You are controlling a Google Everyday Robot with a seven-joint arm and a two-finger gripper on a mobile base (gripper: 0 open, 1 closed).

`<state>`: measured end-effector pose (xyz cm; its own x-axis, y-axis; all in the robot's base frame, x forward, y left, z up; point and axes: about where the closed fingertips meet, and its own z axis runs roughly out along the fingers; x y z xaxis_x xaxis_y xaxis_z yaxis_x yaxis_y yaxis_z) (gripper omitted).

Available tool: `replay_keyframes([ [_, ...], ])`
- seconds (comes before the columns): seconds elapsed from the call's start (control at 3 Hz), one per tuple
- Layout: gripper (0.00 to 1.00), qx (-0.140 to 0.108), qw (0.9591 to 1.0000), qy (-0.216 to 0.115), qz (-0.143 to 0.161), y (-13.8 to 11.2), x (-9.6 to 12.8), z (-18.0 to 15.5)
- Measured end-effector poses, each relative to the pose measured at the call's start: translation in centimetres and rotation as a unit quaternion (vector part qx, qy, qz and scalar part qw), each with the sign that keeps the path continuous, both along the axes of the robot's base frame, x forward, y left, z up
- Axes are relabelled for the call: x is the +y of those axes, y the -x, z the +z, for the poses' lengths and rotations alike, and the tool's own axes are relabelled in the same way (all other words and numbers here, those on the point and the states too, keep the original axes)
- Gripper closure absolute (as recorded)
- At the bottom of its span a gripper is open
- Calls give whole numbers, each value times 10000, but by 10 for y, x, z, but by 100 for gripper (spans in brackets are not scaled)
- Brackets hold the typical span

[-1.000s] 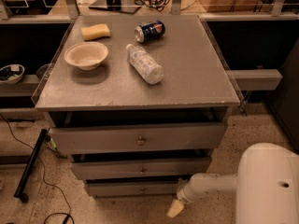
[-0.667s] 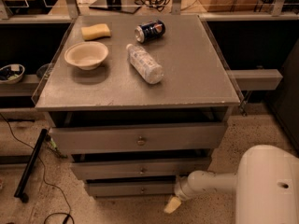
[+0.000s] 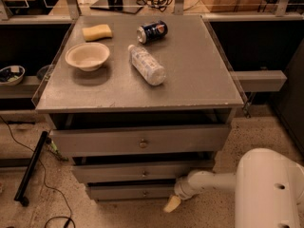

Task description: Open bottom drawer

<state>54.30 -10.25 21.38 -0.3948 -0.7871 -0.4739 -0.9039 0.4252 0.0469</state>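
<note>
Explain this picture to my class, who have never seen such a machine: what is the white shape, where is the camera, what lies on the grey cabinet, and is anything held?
The white shape at lower right is a mobile robot's body. Its one arm reaches left and ends in a pincer, low near the floor beside the right end of the bottom drawer, the narrowest of three grey fronts. The single camera looks down on the cabinet from its front. On the cabinet top are a bowl, a yellow sponge, a can and a plastic bottle, both lying on their sides. Nothing can be seen in the pincer.
</note>
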Motion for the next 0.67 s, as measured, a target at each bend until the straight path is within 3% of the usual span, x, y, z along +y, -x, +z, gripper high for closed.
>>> replay_keyframes([
  [0.33, 0, 1, 10000, 0, 1, 3, 0, 0],
  [0.67, 0, 214, 9997, 74, 89, 9, 4, -24],
])
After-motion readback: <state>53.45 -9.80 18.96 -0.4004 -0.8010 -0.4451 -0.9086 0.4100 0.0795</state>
